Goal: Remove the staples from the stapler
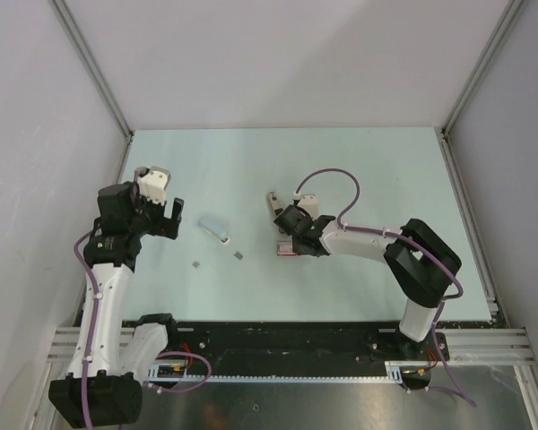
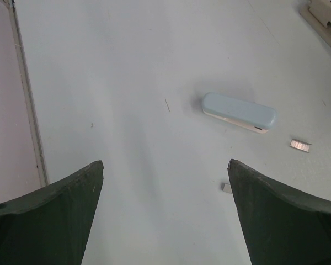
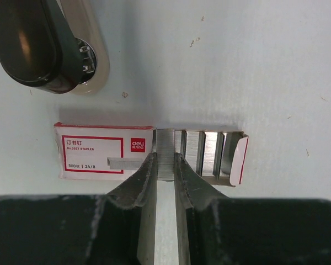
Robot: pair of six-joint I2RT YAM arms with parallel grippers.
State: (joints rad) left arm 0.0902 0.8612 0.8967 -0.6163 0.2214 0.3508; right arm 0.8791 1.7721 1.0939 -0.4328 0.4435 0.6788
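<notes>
Right gripper (image 3: 164, 160) (lower centre) clamped on a staple strip (image 3: 165, 141) in the open box (image 3: 94, 157); stapler (image 3: 49, 44) upper left, apart. Likely picking out staples — next, lift cleanly. Left gripper (image 2: 165, 164) spread, idle.

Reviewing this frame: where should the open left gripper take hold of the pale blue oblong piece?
Mid-length, across its narrow width, from straight above. The pale blue piece lies flat with both long sides free, ahead of the open left gripper.
</notes>
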